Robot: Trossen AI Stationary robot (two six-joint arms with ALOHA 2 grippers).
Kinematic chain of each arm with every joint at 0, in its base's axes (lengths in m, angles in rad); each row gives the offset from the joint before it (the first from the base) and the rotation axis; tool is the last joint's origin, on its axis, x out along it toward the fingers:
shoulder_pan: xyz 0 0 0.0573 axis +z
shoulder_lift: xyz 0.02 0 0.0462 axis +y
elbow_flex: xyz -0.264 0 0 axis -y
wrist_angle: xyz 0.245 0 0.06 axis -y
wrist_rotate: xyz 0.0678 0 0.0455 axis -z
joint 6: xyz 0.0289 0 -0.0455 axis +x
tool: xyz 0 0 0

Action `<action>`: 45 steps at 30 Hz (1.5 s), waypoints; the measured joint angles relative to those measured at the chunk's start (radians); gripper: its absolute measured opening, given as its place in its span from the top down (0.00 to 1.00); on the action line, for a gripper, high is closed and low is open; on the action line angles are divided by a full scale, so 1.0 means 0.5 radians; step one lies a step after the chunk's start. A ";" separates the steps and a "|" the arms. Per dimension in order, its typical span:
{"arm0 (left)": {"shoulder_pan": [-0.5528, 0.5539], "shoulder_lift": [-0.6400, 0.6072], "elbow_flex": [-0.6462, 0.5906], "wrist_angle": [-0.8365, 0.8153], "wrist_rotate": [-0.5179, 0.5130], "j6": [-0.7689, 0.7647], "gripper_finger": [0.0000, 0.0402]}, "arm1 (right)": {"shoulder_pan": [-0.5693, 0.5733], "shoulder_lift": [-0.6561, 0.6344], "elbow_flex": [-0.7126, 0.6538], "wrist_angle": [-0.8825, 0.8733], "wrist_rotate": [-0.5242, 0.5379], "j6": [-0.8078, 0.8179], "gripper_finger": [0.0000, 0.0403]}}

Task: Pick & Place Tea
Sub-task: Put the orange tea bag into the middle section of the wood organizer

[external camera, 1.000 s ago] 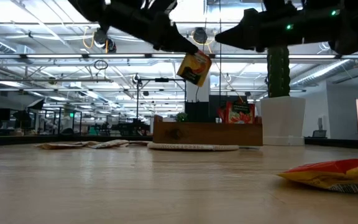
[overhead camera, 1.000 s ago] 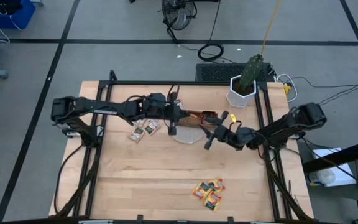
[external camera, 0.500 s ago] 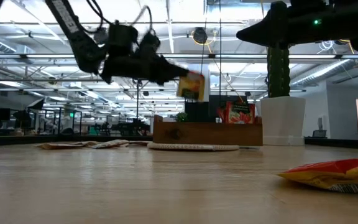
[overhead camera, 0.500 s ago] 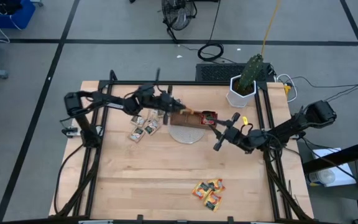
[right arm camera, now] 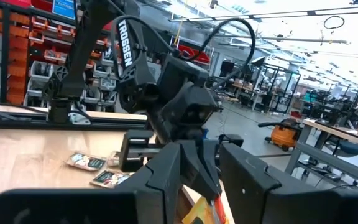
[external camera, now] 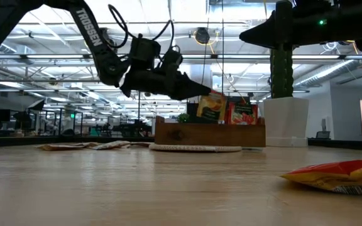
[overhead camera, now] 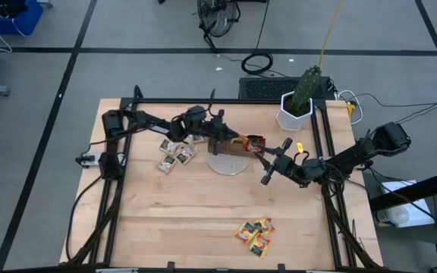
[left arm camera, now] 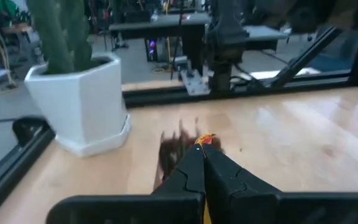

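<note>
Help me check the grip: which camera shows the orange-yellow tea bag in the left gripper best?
The low view: the tea bag hangs from the shut left gripper above the wooden tray. The left wrist view shows an edge between the fingers; overhead it shows at the fingertips.

Orange-yellow sachet [external camera: 211, 107] (tilted) hangs above tray [external camera: 209, 134].

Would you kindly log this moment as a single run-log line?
left tool: shut on orange-yellow sachet, above wooden tray | right tool: empty, right of tray | beige sachets: on table
</note>
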 joint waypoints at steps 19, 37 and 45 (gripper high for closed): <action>0.007 0.017 -0.003 -0.161 -0.237 0.168 0.99 | 0.000 0.000 0.000 -0.007 -0.008 -0.007 0.76; 0.001 0.017 -0.003 -0.166 -0.520 -0.081 0.87 | 0.000 0.001 0.000 -0.007 -0.008 -0.001 0.77; 0.000 0.017 -0.003 -0.233 -0.606 -0.144 0.78 | 0.000 0.001 0.000 -0.007 -0.008 -0.001 0.77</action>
